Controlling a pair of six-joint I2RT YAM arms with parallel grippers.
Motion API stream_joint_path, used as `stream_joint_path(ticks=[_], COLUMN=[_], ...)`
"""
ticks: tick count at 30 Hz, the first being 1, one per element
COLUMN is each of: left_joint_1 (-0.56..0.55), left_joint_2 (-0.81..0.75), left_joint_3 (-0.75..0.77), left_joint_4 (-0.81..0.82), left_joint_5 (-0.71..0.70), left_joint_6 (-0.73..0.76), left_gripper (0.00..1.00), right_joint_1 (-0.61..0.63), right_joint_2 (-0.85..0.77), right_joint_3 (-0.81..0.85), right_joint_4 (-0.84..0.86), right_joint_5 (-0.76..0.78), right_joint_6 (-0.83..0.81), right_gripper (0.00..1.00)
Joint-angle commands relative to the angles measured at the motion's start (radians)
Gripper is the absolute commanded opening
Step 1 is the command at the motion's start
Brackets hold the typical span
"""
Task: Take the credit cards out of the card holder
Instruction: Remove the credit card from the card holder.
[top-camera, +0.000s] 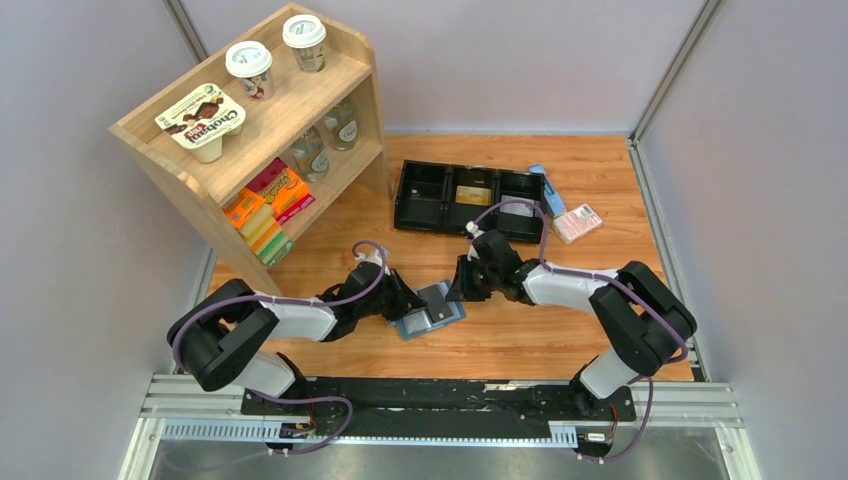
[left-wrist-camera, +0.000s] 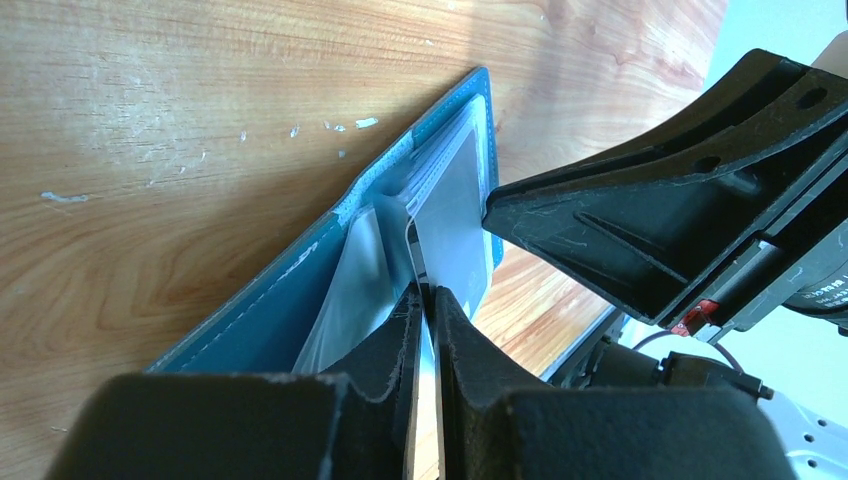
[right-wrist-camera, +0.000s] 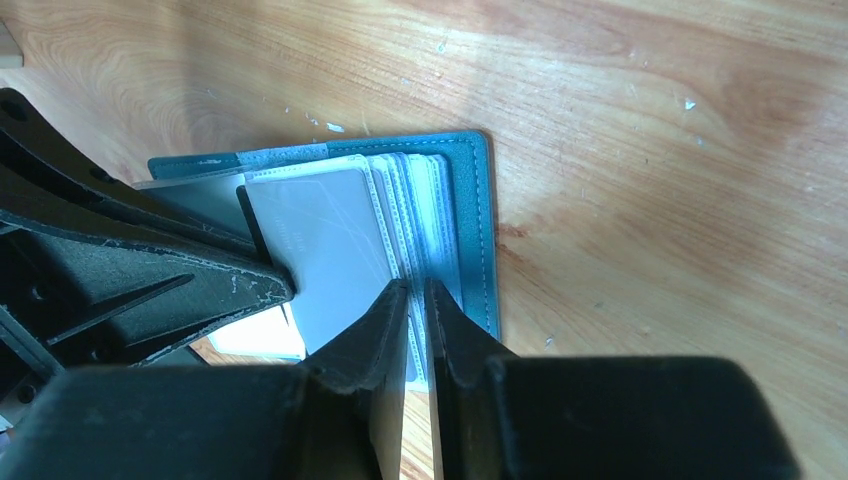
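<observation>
The teal-blue card holder (top-camera: 447, 314) lies open on the wood between both arms. My left gripper (top-camera: 413, 300) is shut on the edge of a black credit card (top-camera: 436, 297) that stands partly out of a pocket. In the left wrist view the fingertips (left-wrist-camera: 424, 292) pinch the thin card (left-wrist-camera: 413, 245) above the holder's teal cover (left-wrist-camera: 270, 310). My right gripper (top-camera: 462, 290) is shut on the holder's clear pocket sleeves (right-wrist-camera: 418, 285) next to its stitched teal edge (right-wrist-camera: 472, 200). The card's face (right-wrist-camera: 320, 235) looks grey with glare there.
A long black three-compartment tray (top-camera: 420, 190) stands behind, with a gold card (top-camera: 472, 194) in its middle compartment. A pink-white packet (top-camera: 577, 222) and a blue item (top-camera: 548, 188) lie at the right. A wooden shelf (top-camera: 190, 165) with cups and boxes stands back left.
</observation>
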Motion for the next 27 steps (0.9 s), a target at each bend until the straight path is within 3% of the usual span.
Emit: stream_joint_path(ticks=[1,4,9,15,23,27], left_joint_1=[-0.007,-0.007,-0.002,0.012,0.049,0.076], left_joint_2=[-0.044,-0.041,-0.039,-0.070,-0.061,-0.001], left_joint_3=[0.007,0.007,0.021,0.065,0.045,0.068], left_joint_4=[0.134,0.131,0.098,-0.097,-0.111,-0.108], left_joint_5=[0.031,0.028,0.028,0.022,0.062,0.138], left_joint_6=[-0.017,-0.017,-0.005,0.055,0.061,0.093], left_gripper=[0.14,0.12,0.00,0.00,0.00,0.00], right_joint_1=[0.006,0.006,0.000,-0.025,-0.037,-0.035], right_joint_2=[0.070,0.076,0.066,0.059,0.057,-0.031], right_joint_3=[-0.029,-0.026,-0.028,-0.043,-0.049,-0.071], right_joint_4=[-0.115,-0.117,-0.132,-0.132,-0.129,-0.092], right_joint_5=[0.088,0.091,0.116,0.130,0.142,0.116], right_joint_6=[-0.011,-0.007,0.004,0.021,0.036,0.009], right_gripper=[0.15,0.15,0.15,0.15,0.15,0.17])
